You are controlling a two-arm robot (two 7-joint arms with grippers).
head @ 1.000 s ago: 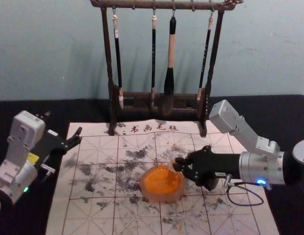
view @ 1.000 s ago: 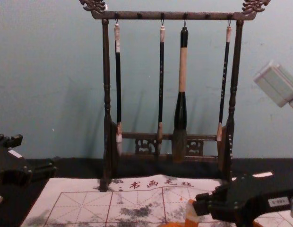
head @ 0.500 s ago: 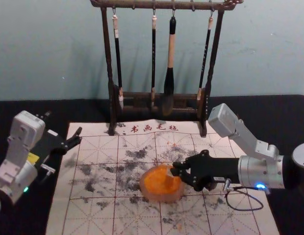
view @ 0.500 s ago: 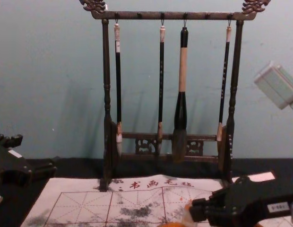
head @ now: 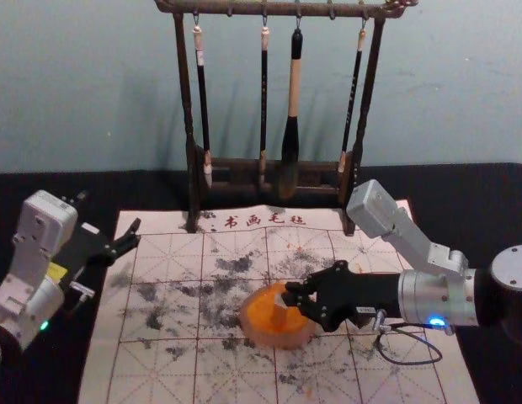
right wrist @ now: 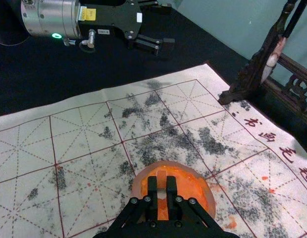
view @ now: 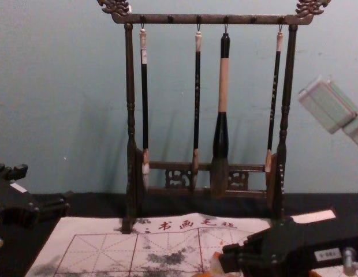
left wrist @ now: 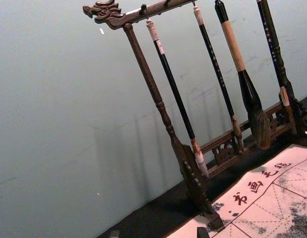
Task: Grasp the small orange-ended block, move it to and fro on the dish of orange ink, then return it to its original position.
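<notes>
Gridded mat [head: 160, 379] under dish [head: 278, 340]; right gripper [head: 288, 294] over dish, fingers holding block [right wrist: 162, 182]; left gripper [head: 109, 213] near mat's edge, fingers wide.

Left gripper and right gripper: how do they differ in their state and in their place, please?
The left gripper is open and holds nothing, while the right gripper is closed on the small block. The left gripper is by the left edge of the mat; the right gripper reaches over the dish of orange ink. Both have black fingers.
</notes>
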